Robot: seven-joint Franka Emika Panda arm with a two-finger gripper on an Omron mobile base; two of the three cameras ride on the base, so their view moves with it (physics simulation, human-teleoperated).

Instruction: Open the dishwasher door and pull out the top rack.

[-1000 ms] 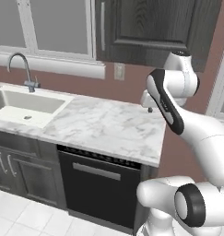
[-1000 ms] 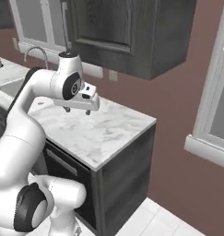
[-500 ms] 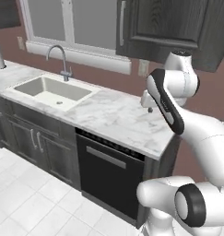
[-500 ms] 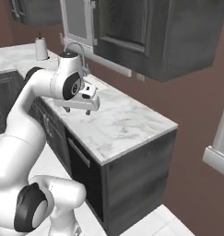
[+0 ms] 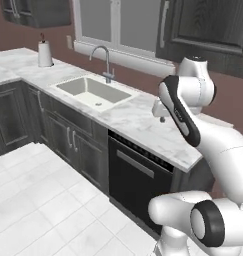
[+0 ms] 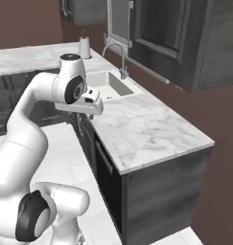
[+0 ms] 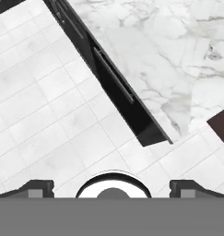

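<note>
The base has swung the view round so the shut door (image 5: pixel 138 183) now sits nearer centre under the counter's (image 5: pixel 143 125) front edge, while the gripper (image 6: pixel 91 113), wide open and empty, hangs above, handle (image 7: pixel 114 76) untouched.

Top rack hidden behind shut dishwasher door (image 5: pixel 138 187); claw (image 7: pixel 111 186) tips cropped.

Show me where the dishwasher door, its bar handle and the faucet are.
dishwasher door (image 5: pixel 135 187), left base view, middle of the black panel.
bar handle (image 5: pixel 135 163), left base view, middle of the bar.
faucet (image 5: pixel 104 57), left base view, curved spout.
</note>
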